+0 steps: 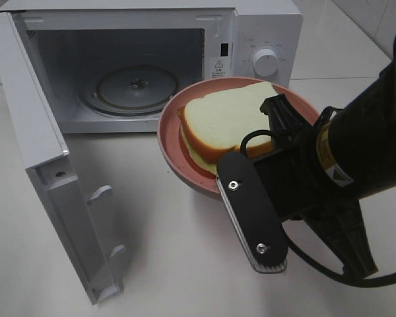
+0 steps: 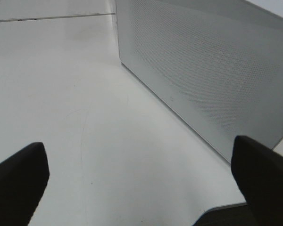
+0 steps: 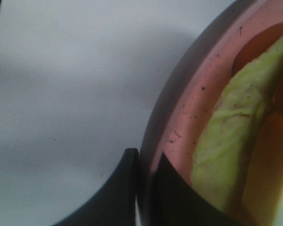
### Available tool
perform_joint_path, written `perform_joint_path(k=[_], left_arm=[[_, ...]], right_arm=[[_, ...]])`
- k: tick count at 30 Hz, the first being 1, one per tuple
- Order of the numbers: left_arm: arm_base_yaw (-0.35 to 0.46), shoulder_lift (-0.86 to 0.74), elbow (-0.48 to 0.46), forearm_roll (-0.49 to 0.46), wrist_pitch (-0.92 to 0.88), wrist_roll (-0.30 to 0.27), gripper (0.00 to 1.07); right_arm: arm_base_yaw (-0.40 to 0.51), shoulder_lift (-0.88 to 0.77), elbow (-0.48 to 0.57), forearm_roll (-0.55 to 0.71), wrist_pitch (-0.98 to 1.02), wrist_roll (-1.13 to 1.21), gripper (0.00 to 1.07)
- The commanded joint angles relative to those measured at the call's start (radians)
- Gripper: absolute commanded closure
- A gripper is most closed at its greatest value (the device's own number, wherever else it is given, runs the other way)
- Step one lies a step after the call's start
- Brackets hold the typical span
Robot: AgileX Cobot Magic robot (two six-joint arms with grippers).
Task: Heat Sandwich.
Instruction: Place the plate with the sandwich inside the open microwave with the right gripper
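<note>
Sandwich [image 1: 228, 122] lies flat on pink plate [image 1: 173, 150]: white bread, orange-brown crust, pale green filling sticking out at the near edge. It covers most of the plate's middle. The plate sits in front of the microwave [image 1: 264, 26] mouth, toward its right side, about mid-bench. It looks raised off the bench [image 1: 158, 264], with a shadow under it. Right gripper [image 3: 146, 160] is clenched on the plate's near rim, one finger outside the rim and one inside. The jaws are nearly together, with only the rim between them. The inner finger is just beside the filling; can't tell if they touch. The right arm comes in from the bench's near right corner and hides the plate's near right part in the high view. The microwave stands at the far edge of the bench. Its door [image 1: 33, 132] is swung fully open toward the left edge, and the glass turntable [image 1: 135, 86] is bare inside. The dial [image 1: 265, 63] is on its right front. Left gripper [image 2: 141, 179] is spread wide with nothing between the fingers. It hangs over bare bench beside a white perforated panel [image 2: 203, 61]. It does not show in the high view.
</note>
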Motion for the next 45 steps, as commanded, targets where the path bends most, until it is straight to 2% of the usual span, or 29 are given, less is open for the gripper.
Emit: perform_joint_path(k=[1,9,19,23,39,45], left_arm=[[0.001,-0.020,0.003,-0.006,-0.015,-0.002,0.05],[0.001,-0.020,0.003,-0.006,-0.015,-0.002,0.05],[0.001,-0.020,0.003,-0.006,-0.015,-0.002,0.05],[0.001,-0.020,0.003,-0.006,-0.015,-0.002,0.05],[0.001,-0.020,0.003,-0.006,-0.015,-0.002,0.05],[0.001,-0.020,0.003,-0.006,-0.015,-0.002,0.05]], right_arm=[[-0.026,-0.005,0.001,0.014,-0.055,-0.110,1.07],[-0.125,-0.005,0.001,0.191,-0.114,-0.449,1.07],[-0.241,-0.004,0.001,0.297,-0.111,-0.737,1.07],[-0.266,0.003,0.001,0.325,-0.113,-0.785,1.07],[-0.264,0.034,-0.001,0.335,-0.177,-0.810,1.07],[-0.264,0.106,-0.018,0.354,-0.223,-0.818,1.07]])
